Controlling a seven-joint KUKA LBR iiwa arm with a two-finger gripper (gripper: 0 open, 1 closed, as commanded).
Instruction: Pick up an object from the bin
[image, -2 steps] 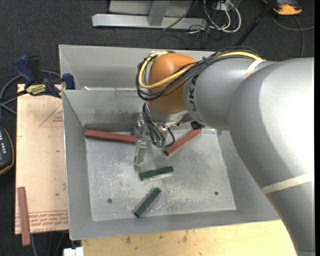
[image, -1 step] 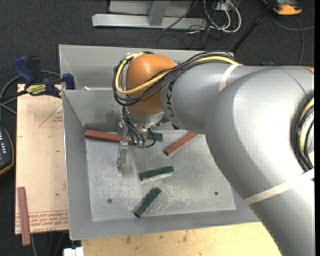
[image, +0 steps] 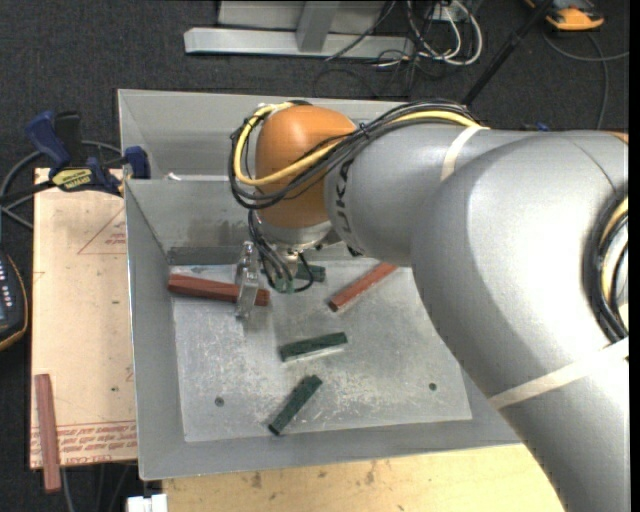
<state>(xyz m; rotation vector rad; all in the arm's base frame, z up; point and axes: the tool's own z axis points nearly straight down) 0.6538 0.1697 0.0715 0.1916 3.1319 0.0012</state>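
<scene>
My gripper (image: 247, 296) hangs below the orange wrist cover, over the left middle of the bin. Its metal fingers (image: 243, 300) come down at the right end of a long red-brown bar (image: 205, 287) that lies flat toward the bin's left wall. The near finger overlaps that end of the bar, and the far finger stays hidden behind it. A small dark green piece (image: 305, 274) lies just right of the gripper.
A shorter red-brown bar (image: 362, 286) lies slanted to the right of the gripper. Two dark green bars rest nearer the front, one (image: 313, 346) at the middle and one (image: 295, 404) slanted by the front edge. The arm covers the bin's right side.
</scene>
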